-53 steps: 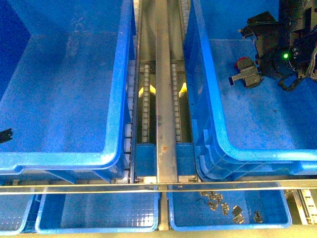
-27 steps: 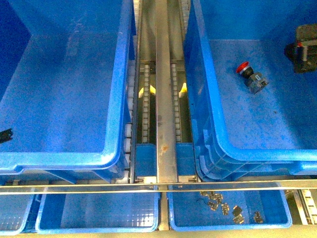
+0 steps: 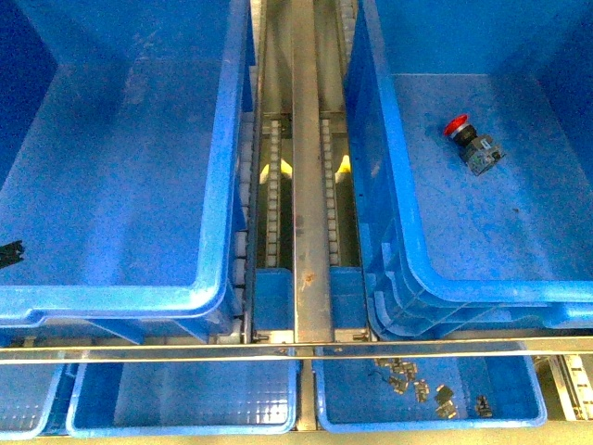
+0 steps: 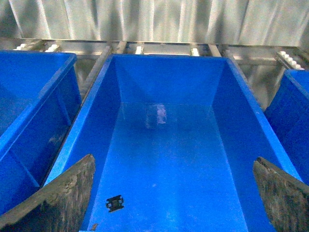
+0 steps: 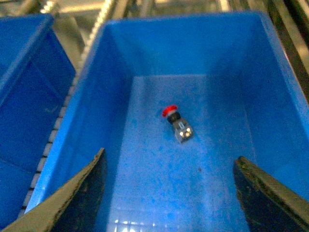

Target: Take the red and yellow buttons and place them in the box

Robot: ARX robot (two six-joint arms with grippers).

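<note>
A red button (image 3: pixel 471 141) lies on its side on the floor of the large blue box (image 3: pixel 482 291) on the right, red cap toward the back and grey-black body in front of it. In the right wrist view the same red button (image 5: pixel 176 123) lies ahead of my right gripper (image 5: pixel 169 157), well clear of its fingers. That gripper hangs open and empty above the box (image 5: pixel 193 48). My left gripper (image 4: pixel 174 164) is open and empty over the other large blue bin (image 4: pixel 164 82). The yellow button is out of view. Neither gripper shows in the front view.
A metal roller conveyor (image 3: pixel 310 185) runs between the left bin (image 3: pixel 111 301) and the right box. A small black part (image 4: pixel 115 203) lies on the left bin's floor. Two shallow blue trays (image 3: pixel 181 399) sit at the front; the right one (image 3: pixel 523 385) holds several small metal parts.
My right gripper was at the red button a second ago. It has let go and drawn off to the right, out of the front view. The button now lies free on the box floor.
</note>
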